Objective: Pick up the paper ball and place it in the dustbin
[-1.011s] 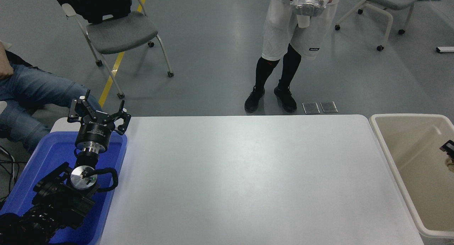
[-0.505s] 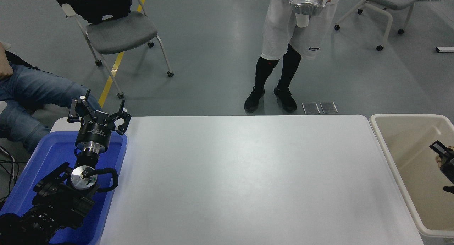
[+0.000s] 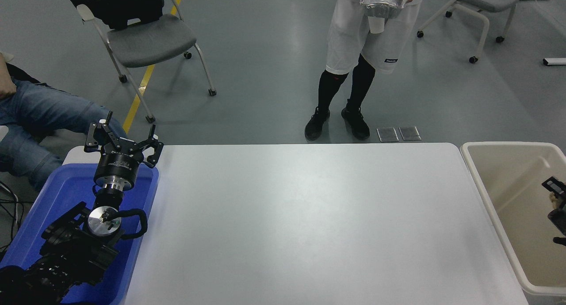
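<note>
Evidently the right gripper [image 3: 558, 205] is hanging inside the mouth of the dustbin [image 3: 486, 188], at the head view's right edge, because this is where the load is meant to come off: it is sitting over the bin's open cavity, with the thick cream rim nearer to it than any part of the white table [image 3: 300, 225]. Only a sliver of the tool is showing, a black fingertip above, dark body parts below, and between them a small tan patch that I am taking to be the paper ball [image 3: 552, 199]. That patch is lying right against the black finger, so the ball is probably sitting in the grip, above the bin floor; whether the jaws are clamped on it or spreading to let it go, I cannot tell, since most of the tool is cut off by the frame.

Well away from that gripper, across the whole tabletop, the left gripper [image 3: 121, 141] is parked over the far end of the blue tray [image 3: 62, 194], its fingers [image 3: 93, 136] splayed apart and holding nothing, out of the working arm's way.

Beyond the table a person [image 3: 367, 44] is standing, holding a crinkled silver bag [image 3: 384, 0], and a grey chair [image 3: 148, 40] is sitting further off.
</note>
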Robot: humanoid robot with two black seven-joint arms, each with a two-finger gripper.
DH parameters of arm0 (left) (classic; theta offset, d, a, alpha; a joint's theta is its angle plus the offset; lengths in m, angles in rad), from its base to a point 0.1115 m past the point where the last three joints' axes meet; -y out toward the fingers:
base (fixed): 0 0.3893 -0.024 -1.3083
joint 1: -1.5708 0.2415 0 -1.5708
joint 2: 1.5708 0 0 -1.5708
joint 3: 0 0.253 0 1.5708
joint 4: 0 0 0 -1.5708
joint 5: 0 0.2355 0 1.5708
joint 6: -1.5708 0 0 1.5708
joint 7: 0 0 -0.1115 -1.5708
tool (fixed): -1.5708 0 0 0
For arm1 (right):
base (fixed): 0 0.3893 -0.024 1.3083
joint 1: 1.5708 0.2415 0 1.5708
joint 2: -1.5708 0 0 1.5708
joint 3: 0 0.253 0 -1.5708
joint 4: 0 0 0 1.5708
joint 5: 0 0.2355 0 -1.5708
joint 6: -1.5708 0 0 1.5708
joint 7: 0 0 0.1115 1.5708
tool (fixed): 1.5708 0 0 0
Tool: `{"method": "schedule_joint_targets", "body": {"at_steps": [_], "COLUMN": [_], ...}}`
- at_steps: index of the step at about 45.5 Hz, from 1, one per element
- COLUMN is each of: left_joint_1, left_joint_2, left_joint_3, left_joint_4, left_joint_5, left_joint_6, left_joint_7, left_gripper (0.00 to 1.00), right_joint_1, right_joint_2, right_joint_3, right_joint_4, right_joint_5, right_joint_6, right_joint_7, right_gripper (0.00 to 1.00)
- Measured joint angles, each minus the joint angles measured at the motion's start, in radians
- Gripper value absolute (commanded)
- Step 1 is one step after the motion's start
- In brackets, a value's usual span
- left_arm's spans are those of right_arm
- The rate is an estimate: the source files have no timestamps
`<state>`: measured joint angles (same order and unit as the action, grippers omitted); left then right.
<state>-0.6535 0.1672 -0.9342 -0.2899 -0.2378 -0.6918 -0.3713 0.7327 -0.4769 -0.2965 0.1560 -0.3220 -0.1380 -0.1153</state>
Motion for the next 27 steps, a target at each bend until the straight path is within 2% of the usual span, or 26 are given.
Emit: {"method": "schedule_joint_targets", "body": {"at_steps": [14, 27], "left_joint_1": [0.000, 0.000], "left_joint_2": [0.000, 0.000], "left_joint_3": [0.000, 0.000], "left_joint_4": [0.000, 0.000], "left_joint_5": [0.000, 0.000], "left_joint_6": [0.000, 0.000], "left_joint_7": [0.000, 0.000], "left_gripper": [0.99, 0.99], "right_joint_1": [0.007, 0.011], "right_joint_2": [-0.010, -0.115], "right_joint_3": [0.037, 0.300], "right_joint_4": [0.021, 0.186], "right_joint_5": [0.001, 0.000], "right_joint_6": [-0.004, 0.002], "right_joint_7": [0.000, -0.001], "right_gripper": [1.00, 1.00]}}
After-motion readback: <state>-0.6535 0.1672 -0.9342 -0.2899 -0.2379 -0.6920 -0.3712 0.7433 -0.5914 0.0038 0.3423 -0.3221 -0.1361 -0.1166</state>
